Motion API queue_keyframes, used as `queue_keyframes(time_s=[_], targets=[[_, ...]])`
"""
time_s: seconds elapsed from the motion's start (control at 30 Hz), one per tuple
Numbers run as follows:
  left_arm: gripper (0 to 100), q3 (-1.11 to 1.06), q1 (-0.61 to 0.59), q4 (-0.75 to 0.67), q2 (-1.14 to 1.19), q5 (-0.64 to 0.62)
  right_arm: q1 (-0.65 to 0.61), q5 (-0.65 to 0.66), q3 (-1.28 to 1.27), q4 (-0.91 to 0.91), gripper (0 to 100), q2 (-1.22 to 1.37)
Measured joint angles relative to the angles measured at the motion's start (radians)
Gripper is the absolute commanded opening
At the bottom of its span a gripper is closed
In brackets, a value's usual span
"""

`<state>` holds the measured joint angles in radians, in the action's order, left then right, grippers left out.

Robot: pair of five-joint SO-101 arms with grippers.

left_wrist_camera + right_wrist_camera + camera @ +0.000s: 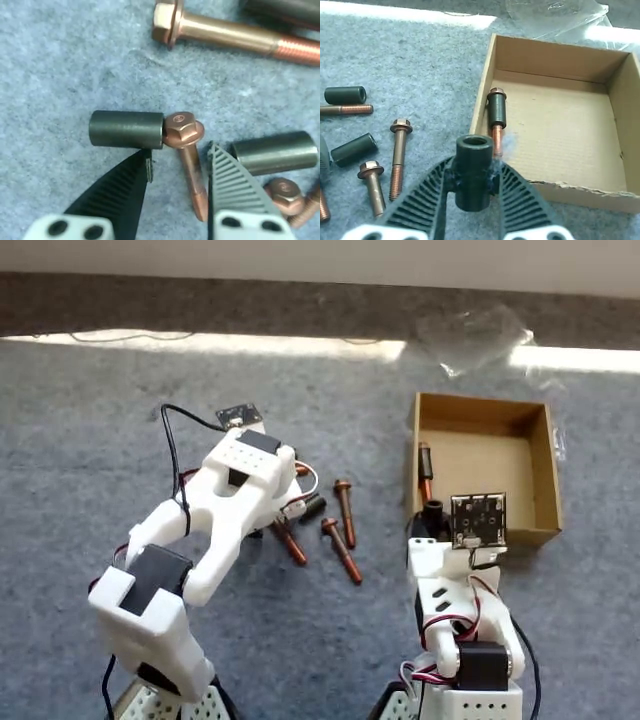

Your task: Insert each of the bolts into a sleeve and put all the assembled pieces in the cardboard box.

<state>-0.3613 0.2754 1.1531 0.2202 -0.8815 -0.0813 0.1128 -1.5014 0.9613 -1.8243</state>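
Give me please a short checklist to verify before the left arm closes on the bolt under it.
1. Left gripper open: ok.
2. Bolt lies between its fingers: ok.
3. Bolt clear of neighbours: not ok, a lying sleeve seems to touch its head.
4. Fingers low enough to catch the shank: cannot tell.
5. Right gripper holds upright sleeve, bore facing up: ok.
6. Cardboard box has room, with one assembled piece inside: ok.

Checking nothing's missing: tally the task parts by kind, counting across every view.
Cardboard box: 1
Bolts: 5, one already sleeved
Sleeves: 5, one held by the right tool
Total: 11
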Motion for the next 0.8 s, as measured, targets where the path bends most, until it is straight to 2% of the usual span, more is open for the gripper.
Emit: queue_keyframes(time_s=[0.2,0.43,0.7,0.8], targets=[[0,0.003,0.000,-0.017,0.002,-0.002,0.000,0.000,0.000,0.000,0.5,0.000],[2,0.003,-0.051,-0.043,0.003,-0.002,0.000,0.000,0.000,0.000,0.5,0.000],[2,0.003,-0.055,-0.081,0.003,0.000,0.000,0.000,0.000,0.000,0.5,0.000],[2,0.003,-0.055,-0.087,0.003,0.083,0.000,0.000,0.000,0.000,0.5,0.000]])
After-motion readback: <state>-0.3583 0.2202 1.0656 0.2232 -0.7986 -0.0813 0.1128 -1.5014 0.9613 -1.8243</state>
